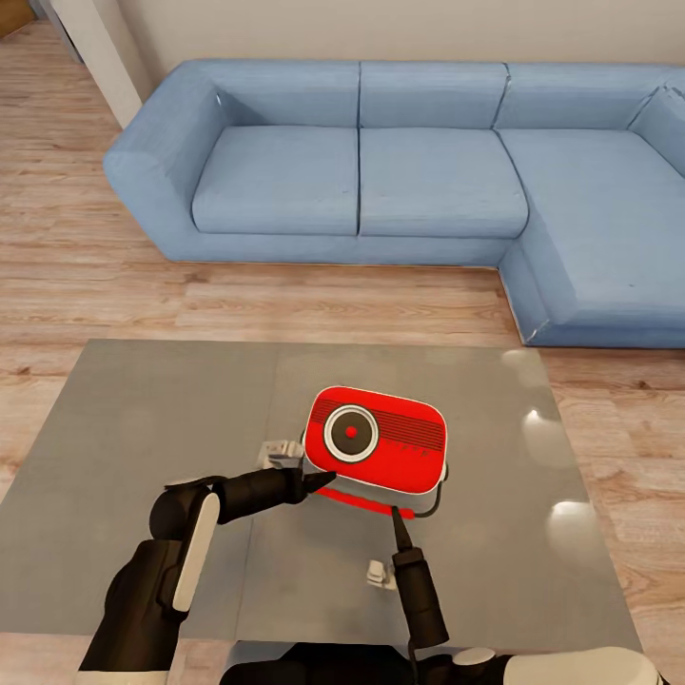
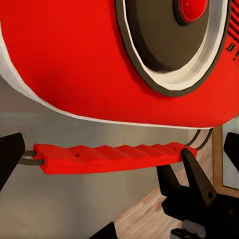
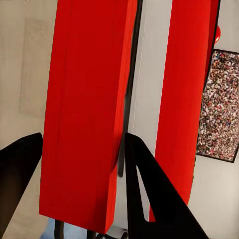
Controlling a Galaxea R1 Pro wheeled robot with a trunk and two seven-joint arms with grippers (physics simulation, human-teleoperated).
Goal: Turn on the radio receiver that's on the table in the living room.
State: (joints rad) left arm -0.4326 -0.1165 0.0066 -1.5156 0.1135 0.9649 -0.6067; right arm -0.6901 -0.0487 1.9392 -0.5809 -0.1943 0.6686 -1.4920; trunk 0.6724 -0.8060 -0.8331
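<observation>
Radio: flat red rounded receiver with white-ringed dial (image 1: 376,450), held up by its handle above glossy grey-brown worktop (image 1: 143,447), just ahead of both tools | left tool (image 1: 319,479): tips at receiver's lower left corner, open or closed cannot tell | right tool (image 1: 396,517): closed on red carrying handle (image 3: 84,114) | blue L-shaped sofa (image 1: 400,171) beyond.

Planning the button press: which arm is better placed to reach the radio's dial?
Probably the left. Its pincer sits at the radio receiver's lower left corner, just below the white-ringed dial. The right pincer grips the red carrying handle beneath the radio, farther from the face.
</observation>
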